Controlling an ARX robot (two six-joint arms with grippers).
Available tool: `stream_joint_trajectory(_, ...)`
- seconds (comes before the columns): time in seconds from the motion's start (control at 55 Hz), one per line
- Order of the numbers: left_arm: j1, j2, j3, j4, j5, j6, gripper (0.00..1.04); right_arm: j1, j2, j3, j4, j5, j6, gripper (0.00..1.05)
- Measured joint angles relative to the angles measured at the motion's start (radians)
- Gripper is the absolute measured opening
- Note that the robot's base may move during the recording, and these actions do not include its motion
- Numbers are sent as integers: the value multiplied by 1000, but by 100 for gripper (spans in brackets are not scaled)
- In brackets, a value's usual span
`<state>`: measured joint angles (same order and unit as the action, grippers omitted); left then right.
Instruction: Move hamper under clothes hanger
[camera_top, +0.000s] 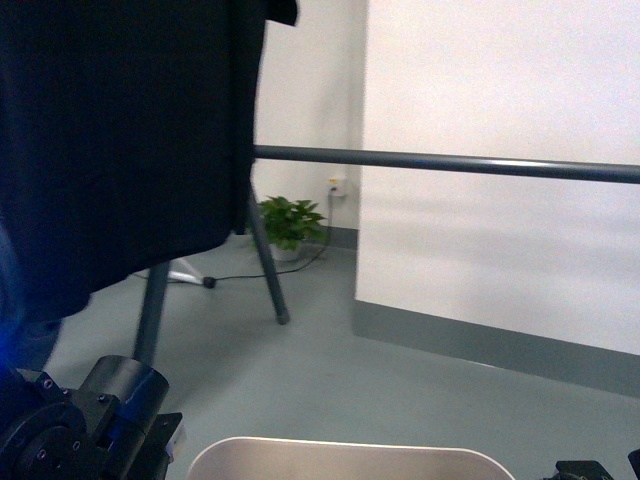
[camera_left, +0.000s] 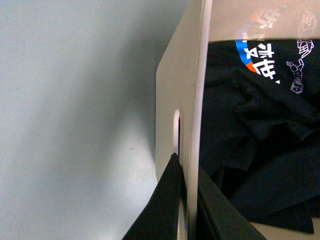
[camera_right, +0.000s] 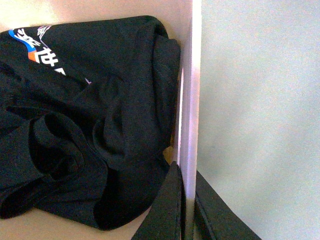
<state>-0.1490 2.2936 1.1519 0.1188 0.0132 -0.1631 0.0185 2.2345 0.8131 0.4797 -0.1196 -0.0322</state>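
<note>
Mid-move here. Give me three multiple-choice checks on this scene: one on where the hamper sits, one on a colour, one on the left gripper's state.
1. In the front view the hamper shows at: A the top edge; B the bottom edge; C the far right edge.
2. The clothing inside it is mostly: A white; B red; C black.
3. The left gripper is: A open in the air; B shut on the hamper's wall; C holding the clothing.
Answers: 1 B, only its beige rim shows there. 2 C, it is dark cloth with a small print. 3 B, one finger lies on each side of the wall.
</note>
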Motion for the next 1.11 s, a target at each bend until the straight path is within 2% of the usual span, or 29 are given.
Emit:
stream_joint_trajectory(0.473,0,0,0,0,0,0,5,0,0,-1,0,1,0,3)
stream_joint_trajectory(0.727,-28,0,1,0,19,0,5,-23,0,-6,0,17,2,3)
stream_joint_trajectory(1.109,10,0,1,0,-5,0,5,7,0,-4,0,-6,3,3)
